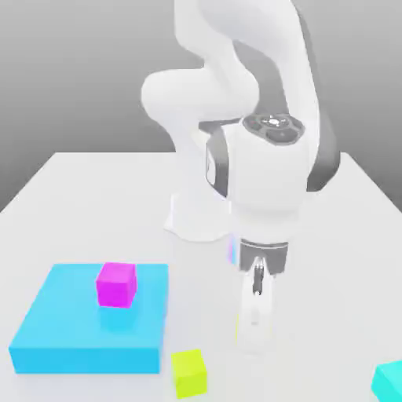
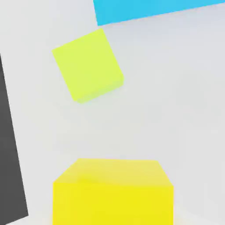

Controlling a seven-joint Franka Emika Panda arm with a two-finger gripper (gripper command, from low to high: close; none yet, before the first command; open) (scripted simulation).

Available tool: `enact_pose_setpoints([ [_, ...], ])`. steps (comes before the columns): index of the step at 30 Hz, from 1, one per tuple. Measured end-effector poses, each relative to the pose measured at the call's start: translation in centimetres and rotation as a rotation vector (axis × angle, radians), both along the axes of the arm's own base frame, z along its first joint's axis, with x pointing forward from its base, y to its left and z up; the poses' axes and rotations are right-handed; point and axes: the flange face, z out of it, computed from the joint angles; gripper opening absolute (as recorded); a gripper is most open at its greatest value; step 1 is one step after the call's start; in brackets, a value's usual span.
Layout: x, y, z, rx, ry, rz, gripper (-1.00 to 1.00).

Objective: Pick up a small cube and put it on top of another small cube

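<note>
The jaws [image 1: 254,336] are holding the yellow cube [image 2: 113,204], pointing down at the counter [image 1: 330,314]. The hand view is showing the yellow cube broadly, while the exterior view is giving only thin yellow slivers beside the jaws. The exterior view is also showing the pink cube [image 1: 116,285] sitting on the blue block [image 1: 90,341], toward the counter's edge on the exterior view's left, and the turquoise cube [image 1: 389,382] lying partly cut off toward the exterior view's right. The hand view is catching a corner of the blue block, with the lime cube [image 1: 189,373] lying just beside it. Bare counter is stretching between the jaws and the turquoise cube, and back toward the far edge around the arm's base [image 1: 199,216]. A narrower open strip is separating the jaws from the lime cube.
</note>
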Motion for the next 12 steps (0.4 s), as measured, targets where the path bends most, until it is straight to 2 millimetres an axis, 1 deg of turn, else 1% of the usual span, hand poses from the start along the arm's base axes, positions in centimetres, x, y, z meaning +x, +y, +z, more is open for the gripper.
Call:
enact_pose_setpoints([
  [4,0.0,0.0,0.0,0.000,-0.004,-0.001,-1.00],
  [5,0.1,-1.6,-0.8,0.006,-0.003,-0.087,-1.00],
  [6,0.2,-3.0,-2.0,0.012,-0.003,-0.166,-1.00],
  [8,0.2,-4.2,-4.4,0.012,-0.003,-0.227,-1.00],
  [9,0.1,-4.5,-5.3,0.012,-0.002,-0.238,1.00],
  [12,0.1,-4.5,-5.3,0.012,-0.002,-0.238,1.00],
])
